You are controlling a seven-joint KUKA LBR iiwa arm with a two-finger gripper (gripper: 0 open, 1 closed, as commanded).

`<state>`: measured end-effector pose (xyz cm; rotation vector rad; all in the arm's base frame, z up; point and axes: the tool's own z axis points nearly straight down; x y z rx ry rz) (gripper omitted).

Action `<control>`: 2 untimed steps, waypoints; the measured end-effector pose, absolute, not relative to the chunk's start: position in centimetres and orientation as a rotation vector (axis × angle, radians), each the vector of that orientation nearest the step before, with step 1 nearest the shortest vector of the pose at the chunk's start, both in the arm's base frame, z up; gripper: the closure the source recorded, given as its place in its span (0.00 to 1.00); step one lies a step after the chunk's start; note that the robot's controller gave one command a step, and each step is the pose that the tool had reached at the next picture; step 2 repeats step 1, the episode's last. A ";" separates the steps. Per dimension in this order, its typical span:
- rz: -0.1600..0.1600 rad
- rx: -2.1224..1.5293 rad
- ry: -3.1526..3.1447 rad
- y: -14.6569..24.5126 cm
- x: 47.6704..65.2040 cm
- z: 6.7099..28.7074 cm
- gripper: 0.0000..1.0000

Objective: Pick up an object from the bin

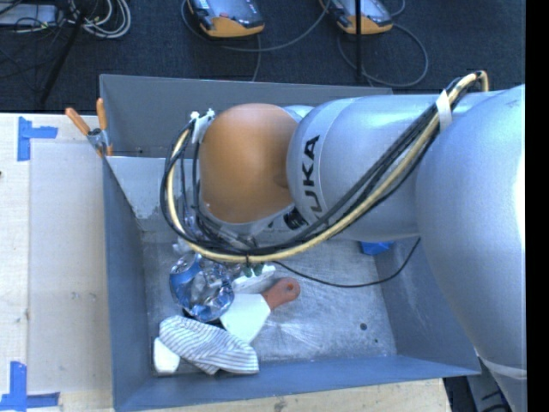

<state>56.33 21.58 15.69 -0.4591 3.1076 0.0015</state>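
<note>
Arm [386, 170]: grey metal casing, smooth and rounded. It reaches down into the bin and overhangs most of the floor, which is why much of the contents is hidden.

Bin [377, 324]: grey sheet metal with sloping walls and a scuffed, flat floor. The loose items lie gathered at the end where the hand works.

Orange cover [244, 161]: a smooth matte dome on the wrist, directly above the hand. Black and yellow cables [176, 196] loop round it.

Hand [208, 264]: low in the bin, under the cover, among bright metal parts. Whether it is open or closed cannot be told, because cover and cables screen it.

Striped cloth [210, 346]: soft woven fabric, white with thin dark stripes. It lies crumpled well below the hand, toward the near wall.

White flat piece [245, 316]: smooth, rounded corners, probably plastic, just beside the hand on its near-wall side. A reddish-brown handle [281, 293] runs from it, so a spatula is likely.

Blue glossy object [190, 287]: crinkled and reflective, like foil or film, right at the hand. It is judged the likeliest pick, though no grasp can be confirmed.

White lump [166, 359]: small and dull, at the cloth's far edge from the hand.

Small blue piece [375, 248]: beneath the arm, well apart from the hand
</note>
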 end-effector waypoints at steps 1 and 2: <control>-0.001 -0.447 3.117 21.6 56.1 20.1 1.00; -0.001 -0.447 3.117 21.6 56.1 20.1 1.00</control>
